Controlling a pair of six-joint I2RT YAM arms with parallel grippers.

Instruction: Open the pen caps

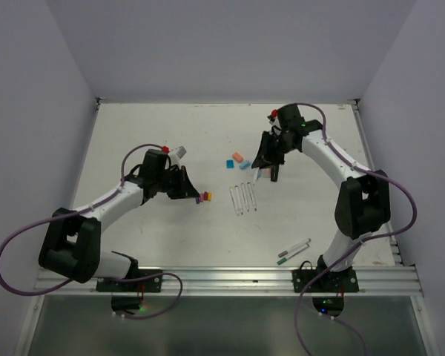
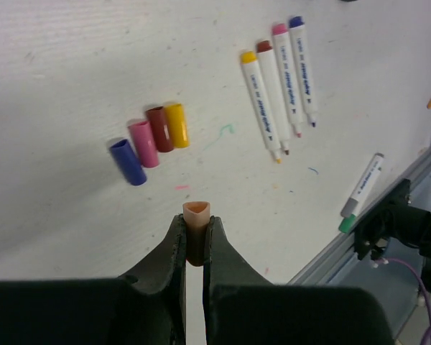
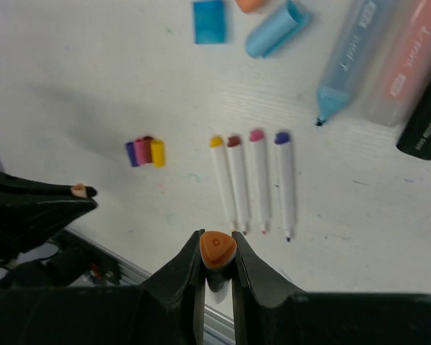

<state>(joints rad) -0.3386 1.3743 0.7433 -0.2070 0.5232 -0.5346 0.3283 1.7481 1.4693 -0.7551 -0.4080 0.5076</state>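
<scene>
Fingertips (image 2: 174,248) of the left gripper (image 2: 196,251) are pinched almost together on a small pale-orange plastic cap (image 2: 196,217), its open mouth facing the wrist camera.

Risk: only the lower part of the cap sits between the pads. I judge a quick swing or a careless release could flick it out and roll it toward the metal rail (image 2: 345,248).

The right gripper (image 3: 217,267) is clamped narrowly on a thin pen with an orange triangular end (image 3: 217,249). If the pen tilts in that grip, its tip could mark the white table (image 2: 72,65).

On the table beyond the left fingers, four loose caps (image 2: 152,142) (blue-purple, pink, dark red, yellow) lie touching side by side. Four thin white barrels (image 2: 280,79) lie in a row nearby.

Near the rail lies a grey-capped white pen (image 2: 363,190), which I judge is not yet opened.
</scene>
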